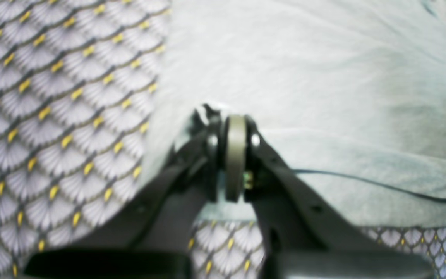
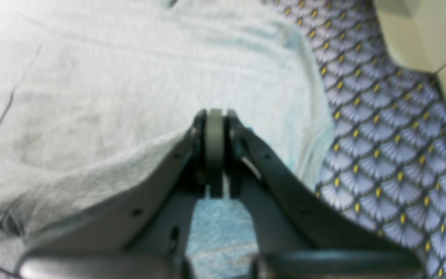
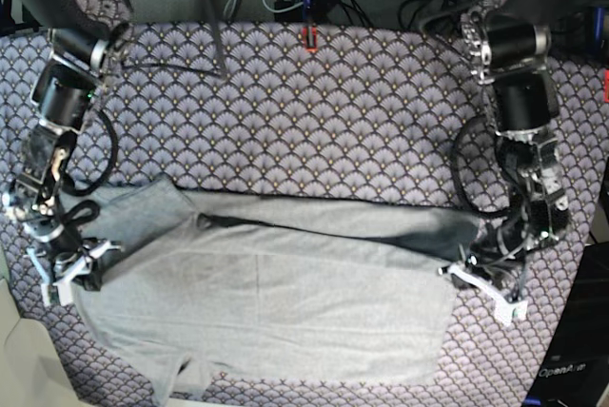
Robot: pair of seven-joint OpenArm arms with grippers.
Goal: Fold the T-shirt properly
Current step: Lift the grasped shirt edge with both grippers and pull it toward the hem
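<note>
1. Closest to my wrist cameras, the left gripper [image 1: 235,155] is clamped on the T-shirt [image 3: 276,293] edge.
2. Right gripper [image 2: 215,151] pinches the opposite edge.
3. T-shirt lies spread across the purple-clothed tabletop [image 3: 333,103].

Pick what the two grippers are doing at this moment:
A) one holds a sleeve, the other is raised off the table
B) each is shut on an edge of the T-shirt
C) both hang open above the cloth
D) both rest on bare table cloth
B: the left gripper and the right gripper each pinch grey fabric of the T-shirt at opposite ends.
</note>
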